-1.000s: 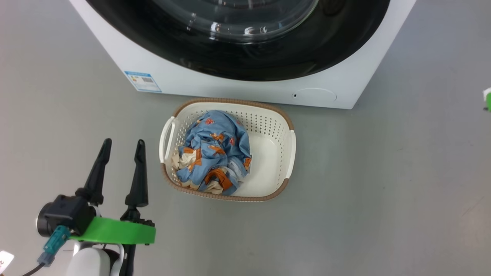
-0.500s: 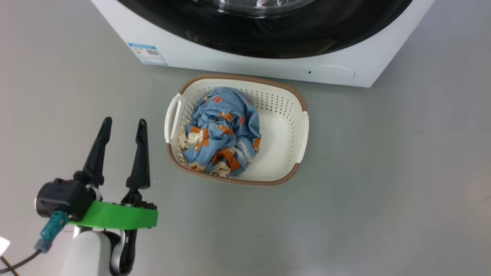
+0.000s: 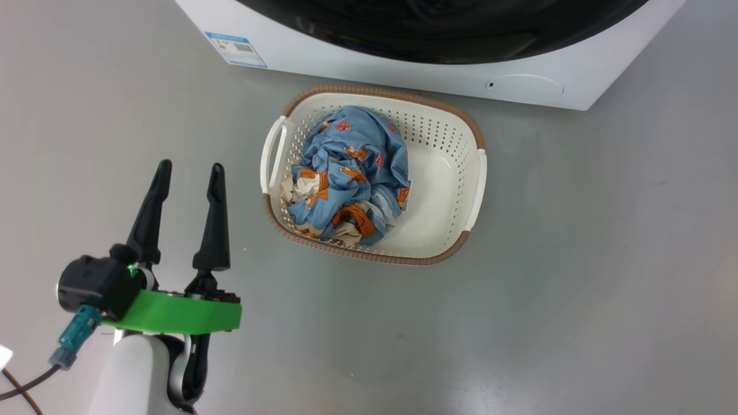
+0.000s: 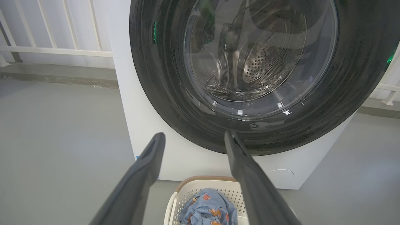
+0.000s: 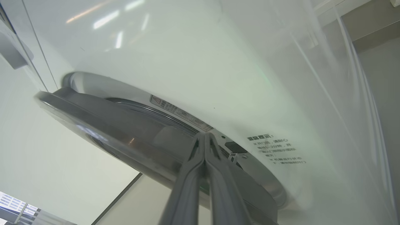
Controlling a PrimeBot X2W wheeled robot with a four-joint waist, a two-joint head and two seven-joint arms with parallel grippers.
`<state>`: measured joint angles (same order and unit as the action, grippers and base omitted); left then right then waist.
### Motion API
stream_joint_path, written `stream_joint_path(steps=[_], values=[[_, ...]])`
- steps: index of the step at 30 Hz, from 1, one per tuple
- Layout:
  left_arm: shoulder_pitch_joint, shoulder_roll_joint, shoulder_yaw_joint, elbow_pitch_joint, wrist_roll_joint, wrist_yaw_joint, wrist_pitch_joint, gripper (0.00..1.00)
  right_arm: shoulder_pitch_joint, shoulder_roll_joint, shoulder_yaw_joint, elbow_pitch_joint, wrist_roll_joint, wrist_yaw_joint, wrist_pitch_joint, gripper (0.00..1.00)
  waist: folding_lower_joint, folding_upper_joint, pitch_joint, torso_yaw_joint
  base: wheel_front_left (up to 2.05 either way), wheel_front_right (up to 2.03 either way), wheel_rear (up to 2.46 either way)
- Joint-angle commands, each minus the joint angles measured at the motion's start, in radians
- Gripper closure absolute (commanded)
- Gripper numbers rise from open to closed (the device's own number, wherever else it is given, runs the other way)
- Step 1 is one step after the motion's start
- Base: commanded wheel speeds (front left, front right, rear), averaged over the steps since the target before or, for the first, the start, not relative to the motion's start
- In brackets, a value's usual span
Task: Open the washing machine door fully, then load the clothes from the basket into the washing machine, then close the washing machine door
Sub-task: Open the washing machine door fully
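Door ajar; right pincer, pressed together, pokes into gap behind it. Risk: pincer slips out, door swings shut. Left pincer apart, empty.

The head view's top edge cut off the washer above its door's lower rim. The sticker's print was too small to read. In the left wrist view the bottom edge cropped the basket and clothes. The right wrist view's right side was smeared with blur.
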<state>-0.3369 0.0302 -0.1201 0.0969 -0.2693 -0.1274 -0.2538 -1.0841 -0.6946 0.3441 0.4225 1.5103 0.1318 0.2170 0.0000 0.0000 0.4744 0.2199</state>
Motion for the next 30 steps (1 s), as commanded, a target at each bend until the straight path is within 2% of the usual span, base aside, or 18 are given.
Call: stream_joint_path(steps=[1,10,30], values=[[-0.015,0.02,0.028,-0.028,-0.005,0.005,-0.008,0.0,-0.007,-0.014,0.002,-0.025,0.012,-0.001,0.011,1.0,0.0,0.0,0.005,0.005,0.0,0.0,0.0],[-0.022,0.02,0.016,-0.034,-0.019,0.014,-0.008,0.0,-0.076,-0.017,0.013,0.0,0.056,-0.001,0.101,1.0,0.0,0.0,0.031,0.028,0.0,0.0,0.0],[-0.035,0.02,-0.004,-0.037,-0.055,0.032,-0.008,0.0,-0.186,0.02,0.022,0.083,0.113,-0.001,0.269,1.0,0.0,0.0,0.056,0.056,0.0,0.0,0.0]])
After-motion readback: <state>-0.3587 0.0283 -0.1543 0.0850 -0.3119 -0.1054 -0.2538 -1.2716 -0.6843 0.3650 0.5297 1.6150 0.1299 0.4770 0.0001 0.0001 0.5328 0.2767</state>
